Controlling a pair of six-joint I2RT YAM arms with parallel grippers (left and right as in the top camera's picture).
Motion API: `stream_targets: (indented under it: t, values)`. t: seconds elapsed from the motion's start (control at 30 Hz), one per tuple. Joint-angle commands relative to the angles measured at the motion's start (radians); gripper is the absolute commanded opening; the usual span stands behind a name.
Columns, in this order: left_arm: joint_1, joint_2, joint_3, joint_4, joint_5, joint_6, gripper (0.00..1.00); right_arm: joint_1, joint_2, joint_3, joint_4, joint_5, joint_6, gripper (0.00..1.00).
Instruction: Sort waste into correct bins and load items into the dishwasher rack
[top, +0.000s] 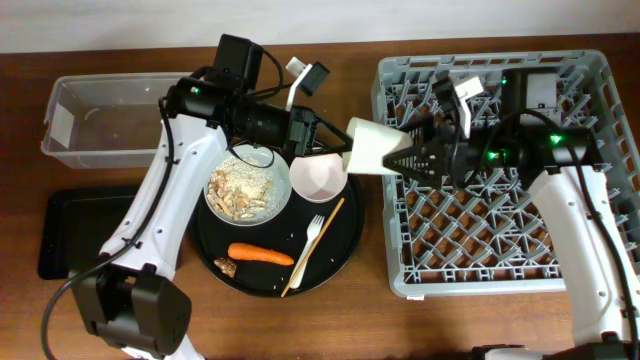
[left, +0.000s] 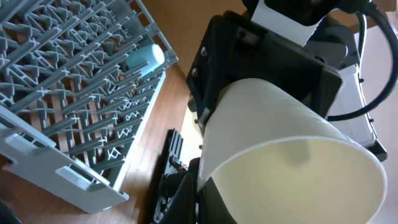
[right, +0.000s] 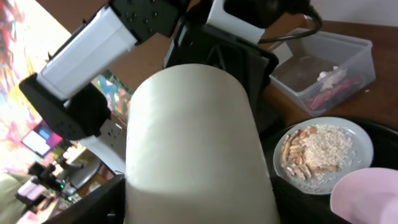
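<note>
Brown wood of the table (top: 420, 325) is seen beneath both arms, which are bent toward each other over the gap between the round black tray (top: 350, 235) and the dishwasher rack (top: 470, 288). The left arm is raised from the near left and folded rightward above the white round plate (top: 282, 192); the right arm is raised from the near right and folded leftward across the rack. The small pale cup (top: 372, 145) is held in the air between the left gripper (top: 338, 135) and the right gripper (top: 405, 158). The right gripper's fingers are closing on the cup's sides; whether the left gripper is clamped on it cannot be told
</note>
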Motion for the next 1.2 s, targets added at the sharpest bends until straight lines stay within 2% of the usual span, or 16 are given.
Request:
stream_targets:
  t: [0.0, 0.1, 0.13, 0.17, 0.23, 0.3, 0.43, 0.47, 0.53, 0.63, 0.87, 0.9, 0.97, 1.03, 1.07, 1.17]
  values:
    - [-0.003, -0.014, 0.003, 0.001, 0.013, 0.022, 0.00, 0.011, -0.002, 0.014, -0.003, -0.031, -0.003, 0.64]
    - [-0.003, -0.014, 0.003, 0.001, 0.010, 0.022, 0.01, 0.011, -0.002, 0.014, -0.006, -0.031, -0.003, 0.49]
    - [-0.003, -0.014, 0.003, -0.004, -0.072, 0.022, 0.22, 0.011, -0.002, 0.014, -0.006, -0.017, 0.007, 0.49]
    - [-0.003, -0.014, 0.003, -0.044, -0.248, 0.021, 0.33, 0.011, -0.002, 0.014, -0.016, 0.066, 0.060, 0.50]
    - [-0.003, -0.014, 0.003, -0.195, -0.711, 0.006, 0.35, 0.010, -0.002, 0.014, -0.141, 0.395, 0.069, 0.49]
    - [-0.003, -0.014, 0.003, -0.309, -1.173, -0.112, 0.36, -0.026, -0.002, 0.029, -0.233, 0.716, 0.182, 0.49]
    - [-0.003, -0.014, 0.003, -0.345, -1.434, -0.256, 0.36, -0.246, -0.002, 0.165, -0.361, 0.919, 0.270, 0.48]
    - [-0.003, -0.014, 0.003, -0.344, -1.478, -0.307, 0.36, -0.351, -0.002, 0.222, -0.382, 1.128, 0.333, 0.46]
    - [-0.003, -0.014, 0.003, -0.335, -1.481, -0.316, 0.36, -0.476, 0.006, 0.266, -0.385, 1.342, 0.410, 0.43]
    - [-0.003, -0.014, 0.003, -0.334, -1.481, -0.316, 0.36, -0.608, 0.115, 0.277, -0.353, 1.413, 0.494, 0.42]
    - [-0.003, -0.014, 0.003, -0.334, -1.481, -0.316, 0.36, -0.617, 0.329, 0.277, -0.194, 1.453, 0.566, 0.43]
    - [-0.003, -0.014, 0.003, -0.333, -1.481, -0.316, 0.36, -0.616, 0.352, 0.277, -0.182, 1.443, 0.566, 0.51]
    - [-0.003, -0.014, 0.003, -0.334, -1.481, -0.316, 0.36, -0.616, 0.381, 0.276, -0.171, 1.413, 0.566, 0.56]
    - [-0.003, -0.014, 0.003, -0.334, -1.481, -0.316, 0.36, -0.615, 0.388, 0.276, -0.172, 1.371, 0.558, 0.89]
    - [-0.003, -0.014, 0.003, -0.334, -1.481, -0.316, 0.36, -0.615, 0.388, 0.276, -0.183, 1.363, 0.558, 0.99]
    - [-0.003, -0.014, 0.003, -0.335, -1.480, -0.316, 0.38, -0.615, 0.374, 0.277, -0.219, 1.295, 0.558, 0.99]
